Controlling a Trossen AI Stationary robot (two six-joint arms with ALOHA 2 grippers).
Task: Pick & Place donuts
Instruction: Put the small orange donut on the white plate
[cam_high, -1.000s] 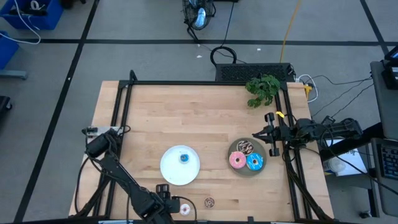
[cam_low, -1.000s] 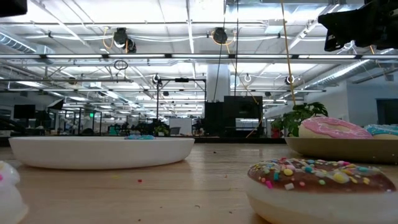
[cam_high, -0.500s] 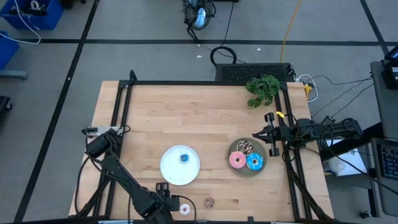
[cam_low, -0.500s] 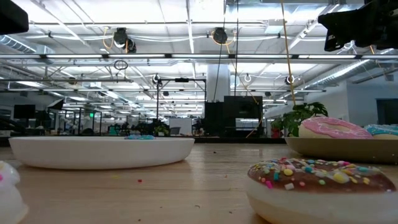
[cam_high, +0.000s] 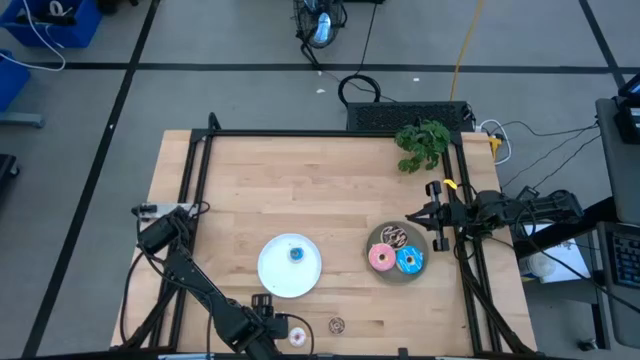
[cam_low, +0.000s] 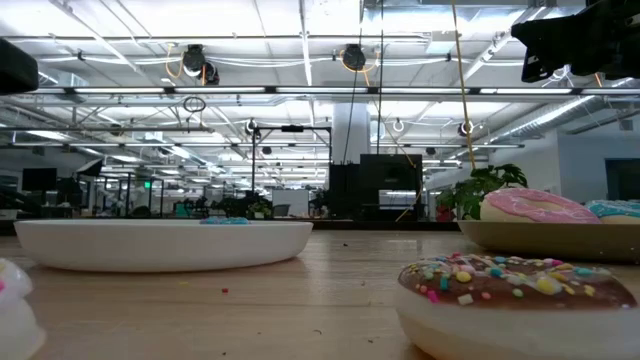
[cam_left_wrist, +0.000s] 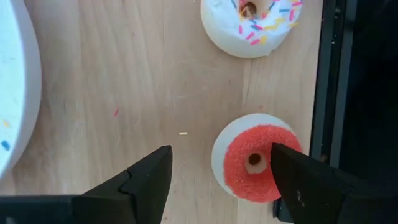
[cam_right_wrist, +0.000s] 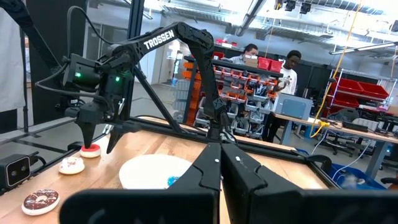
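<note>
Left gripper (cam_left_wrist: 221, 180): our left arm's dark two-finger gripper stands spread wide and empty, near the table's front edge, above the small red-topped white toy ring donut (cam_left_wrist: 256, 158).
Key relation: the red mini donut lies off-centre between the fingertips, close against one of them and well clear of the other. We judge that the gripper must shift sideways toward the table's black frame rail (cam_left_wrist: 331, 93) before it comes down. A ring has no long axis, so wrist turn matters little.
Nearer arm: ours on the left; it hangs right over the red donut.
Right gripper (cam_right_wrist: 221, 168): pressed shut, holding nothing, parked at the right edge beside the round grey plate (cam_high: 379, 272).
Other donuts: a white sprinkled mini ring (cam_left_wrist: 249, 25) lies near the red one; a brown sprinkled mini ring (cam_high: 337, 325) sits farther right. A blue mini ring (cam_high: 296, 254) rests on the round white plate (cam_high: 270, 270). The pink (cam_high: 380, 258), blue (cam_high: 409, 262) and chocolate-sprinkled (cam_high: 394, 238) larger rings sit on the grey plate.
Hard to see: from above, the arm covers the red donut. The wrist view cuts off the white mini ring.
</note>
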